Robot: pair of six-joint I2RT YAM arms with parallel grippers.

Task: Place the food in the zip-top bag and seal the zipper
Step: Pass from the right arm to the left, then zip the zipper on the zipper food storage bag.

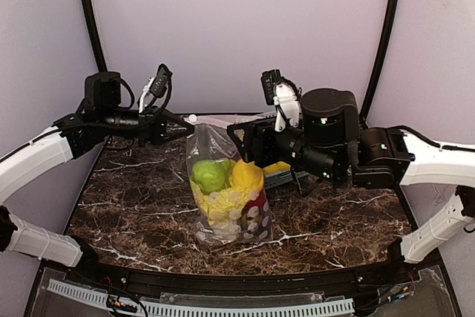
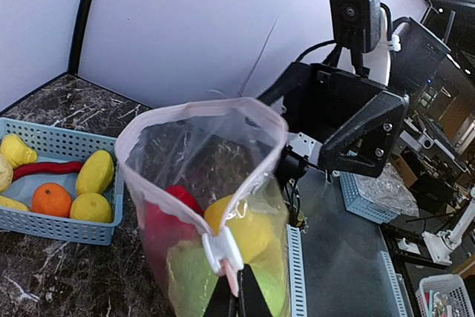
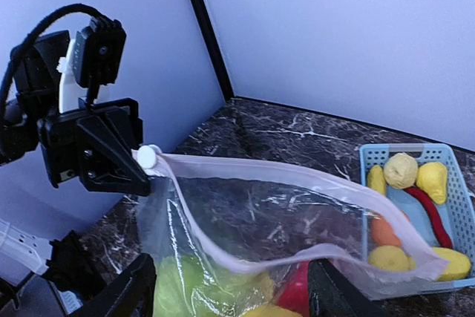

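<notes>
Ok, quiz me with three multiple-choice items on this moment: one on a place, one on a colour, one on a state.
1. Where is the orange fruit? A in the bag; B in the basket; C nowhere in view.
2. What colour is the strip along the bag's mouth? A pink; B green; C black.
3. How is the bag's mouth? A zipped shut; B open; C folded over.
Answers: B, it lies in the basket beside yellow pieces; A, the strip shows pale pink; B, the mouth gapes wide.
</notes>
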